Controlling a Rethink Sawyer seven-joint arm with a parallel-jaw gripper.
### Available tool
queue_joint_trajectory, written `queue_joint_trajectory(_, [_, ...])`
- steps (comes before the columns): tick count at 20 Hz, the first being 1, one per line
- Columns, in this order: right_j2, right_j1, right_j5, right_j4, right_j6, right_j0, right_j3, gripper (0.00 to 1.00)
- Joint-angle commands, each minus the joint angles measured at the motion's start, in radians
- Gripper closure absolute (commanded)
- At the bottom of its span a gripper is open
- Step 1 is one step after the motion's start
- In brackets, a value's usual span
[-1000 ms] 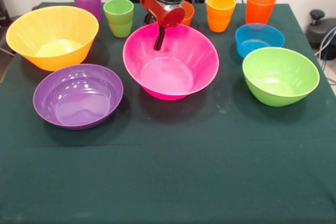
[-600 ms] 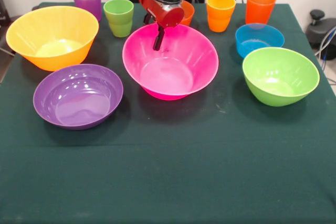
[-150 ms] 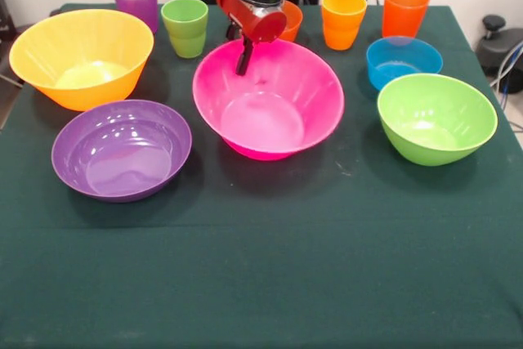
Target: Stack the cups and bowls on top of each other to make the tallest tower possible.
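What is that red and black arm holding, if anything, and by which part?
It looks like the gripper holds the large glossy pink plastic bowl by its far rim, with one dark finger inside the wall; the grip itself cannot be seen clearly.

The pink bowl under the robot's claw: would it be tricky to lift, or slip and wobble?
The pink bowl looks like thin glossy plastic, so probably light and stiff but slippery. Held at one rim by the gripper, it would likely tilt. Its narrow base suggests it rocks when nudged.
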Motion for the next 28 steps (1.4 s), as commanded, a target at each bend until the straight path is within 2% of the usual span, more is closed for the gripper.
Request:
queue_joint_trajectory(1, [0.118, 0.027, 0.054, 0.001, 0.152, -0.014, 0.019, 1.00])
queue_joint_trajectory(11, [0.119, 0.030, 0.042, 0.001, 0.154, -0.010, 0.019, 1.00])
queue_joint_trajectory(13, [0.125, 0.027, 0.027, -0.003, 0.157, -0.016, 0.023, 1.00])
queue_joint_trajectory(14, [0.148, 0.022, -0.024, -0.021, 0.161, -0.039, 0.033, 1.00])
queue_joint_trajectory(18, [0.109, -0.008, 0.039, -0.010, 0.147, -0.004, 0.024, 1.00])
queue_joint_trajectory(25, [0.132, -0.085, 0.133, -0.023, 0.111, -0.035, 0.042, 1.00])
queue_joint_trajectory(28, [0.121, -0.103, 0.165, -0.021, 0.108, -0.027, 0.040, 1.00])
